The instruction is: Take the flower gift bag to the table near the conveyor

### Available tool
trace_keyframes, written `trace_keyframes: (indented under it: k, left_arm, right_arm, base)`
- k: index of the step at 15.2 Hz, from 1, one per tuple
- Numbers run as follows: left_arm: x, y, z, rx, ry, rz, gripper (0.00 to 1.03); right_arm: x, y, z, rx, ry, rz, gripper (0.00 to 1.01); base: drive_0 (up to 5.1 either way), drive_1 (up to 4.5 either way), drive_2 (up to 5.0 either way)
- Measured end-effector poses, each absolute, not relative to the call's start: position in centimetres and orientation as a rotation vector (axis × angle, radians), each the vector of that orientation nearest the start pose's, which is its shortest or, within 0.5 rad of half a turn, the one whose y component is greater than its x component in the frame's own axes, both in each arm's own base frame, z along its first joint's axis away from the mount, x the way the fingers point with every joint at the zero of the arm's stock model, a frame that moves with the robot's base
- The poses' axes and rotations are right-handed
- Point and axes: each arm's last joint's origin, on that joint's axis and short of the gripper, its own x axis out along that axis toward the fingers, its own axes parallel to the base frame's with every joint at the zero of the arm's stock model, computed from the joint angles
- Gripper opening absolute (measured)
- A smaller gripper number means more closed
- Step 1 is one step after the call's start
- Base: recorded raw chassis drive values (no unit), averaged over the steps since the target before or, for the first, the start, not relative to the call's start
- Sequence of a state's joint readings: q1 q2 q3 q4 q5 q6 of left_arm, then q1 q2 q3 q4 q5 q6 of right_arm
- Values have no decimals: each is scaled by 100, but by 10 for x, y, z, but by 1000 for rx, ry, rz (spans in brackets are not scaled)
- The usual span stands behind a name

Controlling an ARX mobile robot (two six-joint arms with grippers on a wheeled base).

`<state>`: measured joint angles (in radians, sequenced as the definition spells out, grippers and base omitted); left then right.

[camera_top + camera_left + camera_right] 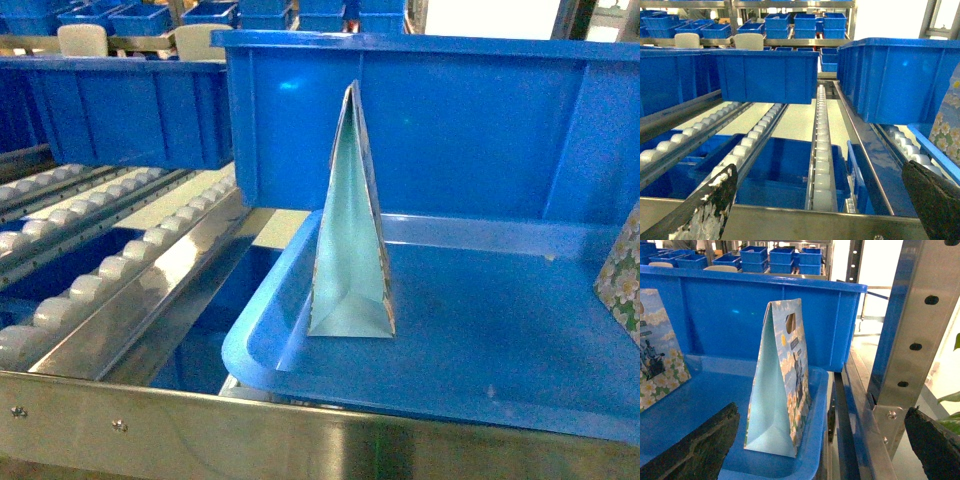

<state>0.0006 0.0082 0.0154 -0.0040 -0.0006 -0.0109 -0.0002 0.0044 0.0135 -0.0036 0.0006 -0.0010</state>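
head view: flower gift bag [350, 235] stands upright in shallow blue tote [500, 350], narrow gusset edge facing you, tall axis vertical; conveyor [110, 250] to its left. second bag [622, 272] at far right edge. no hand visible.

left wrist view: left hand [820, 200] released, jaws wide, facing roller lanes; bag not ahead of it.

right wrist view: right hand [822, 440] released, bag [782, 380] just ahead, left of centre. you reach with right arm, nearer.

Blue tote [480, 330] was carried on the conveyor [120, 270], front edge at the steel frame rail [150, 420]. Two flower gift bags were stood upright inside it: one [350, 230] near the left wall, another [622, 270] at the right edge, partly cut off.
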Motion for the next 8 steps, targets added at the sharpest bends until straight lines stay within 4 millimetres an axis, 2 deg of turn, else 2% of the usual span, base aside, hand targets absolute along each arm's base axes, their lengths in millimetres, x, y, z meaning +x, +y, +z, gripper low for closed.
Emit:
trace_keyframes:
  k: [8]
  left_arm:
    - [97, 0, 168, -10, -3, 1, 98]
  right_arm:
    - [97, 0, 167, -1, -6, -1, 98]
  base:
    - [0, 0, 0]
